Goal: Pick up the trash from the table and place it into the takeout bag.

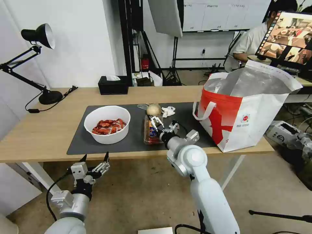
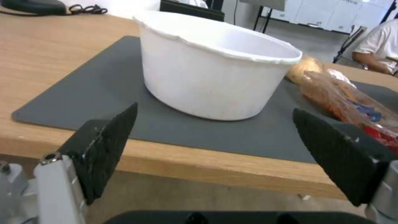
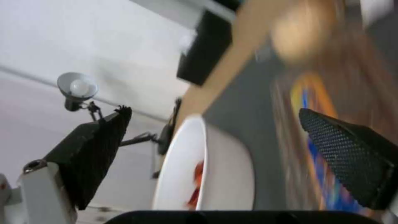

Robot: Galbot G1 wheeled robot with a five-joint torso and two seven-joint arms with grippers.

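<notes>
My right gripper (image 1: 164, 124) hung over the clear tray (image 1: 151, 131), fingers spread, nothing pinched. My left gripper (image 1: 95, 159) sat in front of the table (image 1: 39, 136) edge, spread wide too, facing the white bowl (image 1: 107, 124). Beige ball (image 1: 154, 110) and tissue (image 1: 168, 111) lay just behind the tray on the grey mat (image 1: 81, 143). The takeout bag (image 1: 247, 113) stood open at the table's right end.

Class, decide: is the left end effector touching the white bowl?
Apart. The left wrist view shows the left end effector open, short of the table edge, with the white bowl farther back on the mat.
</notes>
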